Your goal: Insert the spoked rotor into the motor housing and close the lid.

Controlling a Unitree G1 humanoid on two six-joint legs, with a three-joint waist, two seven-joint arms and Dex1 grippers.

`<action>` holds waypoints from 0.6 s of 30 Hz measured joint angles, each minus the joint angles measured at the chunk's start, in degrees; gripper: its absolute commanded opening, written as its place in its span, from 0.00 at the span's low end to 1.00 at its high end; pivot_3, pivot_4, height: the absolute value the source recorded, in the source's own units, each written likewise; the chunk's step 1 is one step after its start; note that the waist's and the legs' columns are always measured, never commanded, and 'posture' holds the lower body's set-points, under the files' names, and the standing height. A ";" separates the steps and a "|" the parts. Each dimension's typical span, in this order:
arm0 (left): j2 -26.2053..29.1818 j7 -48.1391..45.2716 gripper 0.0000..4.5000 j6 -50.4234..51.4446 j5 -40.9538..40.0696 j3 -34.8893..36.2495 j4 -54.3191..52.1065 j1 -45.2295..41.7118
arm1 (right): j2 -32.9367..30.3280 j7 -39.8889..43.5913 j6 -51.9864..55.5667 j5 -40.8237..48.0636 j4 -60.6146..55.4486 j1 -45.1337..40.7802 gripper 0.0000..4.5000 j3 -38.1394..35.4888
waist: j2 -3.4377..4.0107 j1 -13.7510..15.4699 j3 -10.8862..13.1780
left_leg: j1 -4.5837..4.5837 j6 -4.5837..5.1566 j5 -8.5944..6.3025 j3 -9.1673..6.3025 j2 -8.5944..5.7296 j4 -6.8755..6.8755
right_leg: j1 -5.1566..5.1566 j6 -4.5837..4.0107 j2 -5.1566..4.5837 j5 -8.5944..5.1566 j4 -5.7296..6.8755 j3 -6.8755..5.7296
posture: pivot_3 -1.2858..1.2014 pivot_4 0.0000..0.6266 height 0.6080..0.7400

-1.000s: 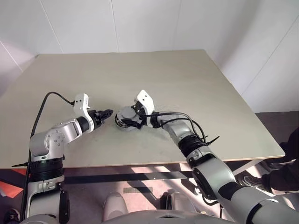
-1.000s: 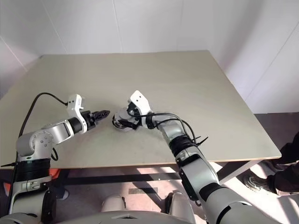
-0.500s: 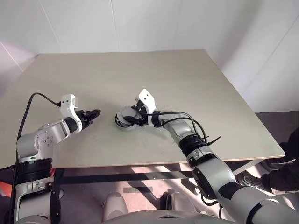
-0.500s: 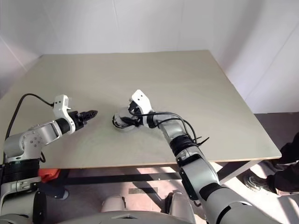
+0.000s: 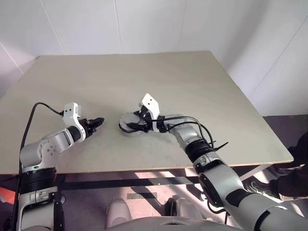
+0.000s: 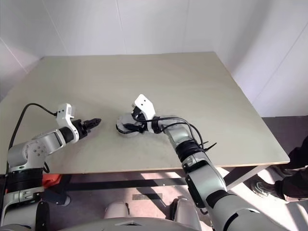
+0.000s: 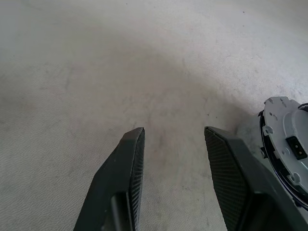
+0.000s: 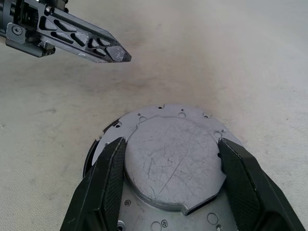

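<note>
Closing step: lid (image 8: 173,159) sitting on housing (image 5: 126,128), right gripper (image 8: 171,166) straddling lid, jaws apart, grip unclear. Left gripper (image 7: 173,163) open, empty, left of housing. Next: press lid flush, then release.

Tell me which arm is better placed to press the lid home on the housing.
Right. The right gripper already straddles the lid on the motor housing; the left gripper hangs empty, apart from it.

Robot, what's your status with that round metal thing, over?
Left gripper open, empty. Right gripper clamped on lid, lid atop motor housing. Nothing in the way.
</note>
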 measured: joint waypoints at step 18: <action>-0.19 0.22 0.46 -0.08 0.03 -0.03 0.00 0.00 | -0.14 5.37 3.28 2.47 -2.41 1.54 0.66 -0.92 | 0.00 0.03 0.00 | 0.00 0.04 -0.02 0.00 0.00 0.00 | 0.00 -0.01 0.00 0.00 -0.01 -0.01 | 0.52 0.00 1.00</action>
